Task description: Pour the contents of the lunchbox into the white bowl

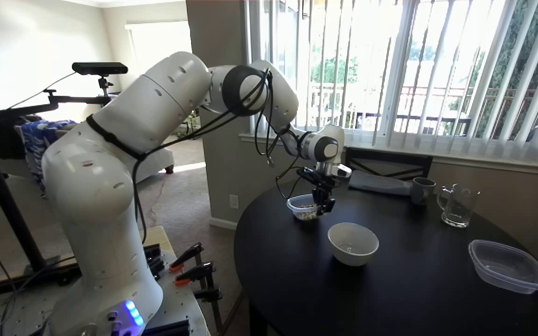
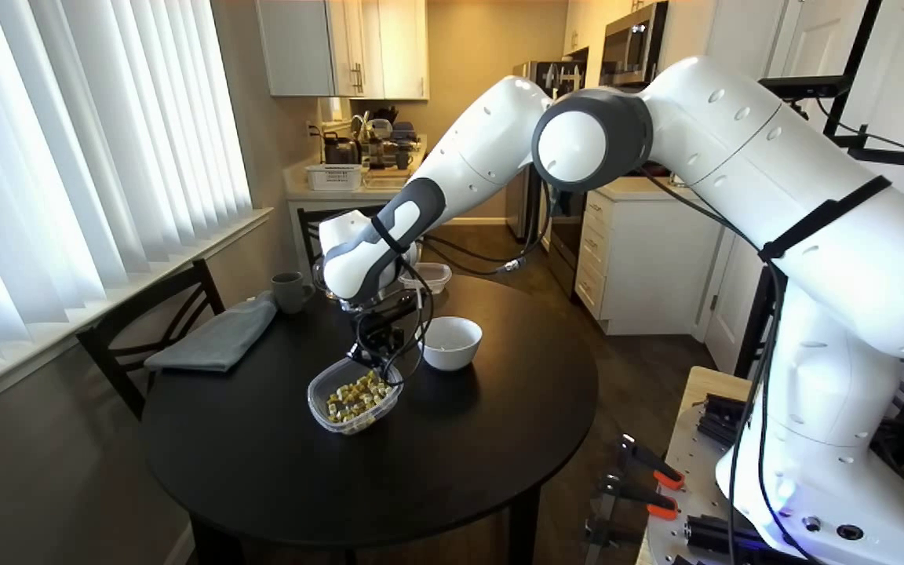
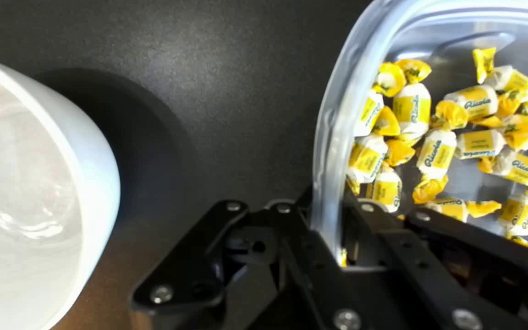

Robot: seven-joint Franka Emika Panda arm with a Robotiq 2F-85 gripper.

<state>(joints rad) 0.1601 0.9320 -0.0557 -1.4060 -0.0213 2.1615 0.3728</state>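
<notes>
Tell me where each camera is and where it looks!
Wrist view: by the gripper, facing down at lunchbox and white bowl; gripper shows.
An exterior view: by the base, facing the window; base, arm, gripper show.
An exterior view: by the table, facing kitchen cabinets; base, arm, gripper show.
Both exterior views share table, lunchbox, white bowl.

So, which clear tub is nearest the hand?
The tub with yellow-wrapped sweets: the hand straddles its rim. The other tub stands well away, near the edge of the table.
</notes>
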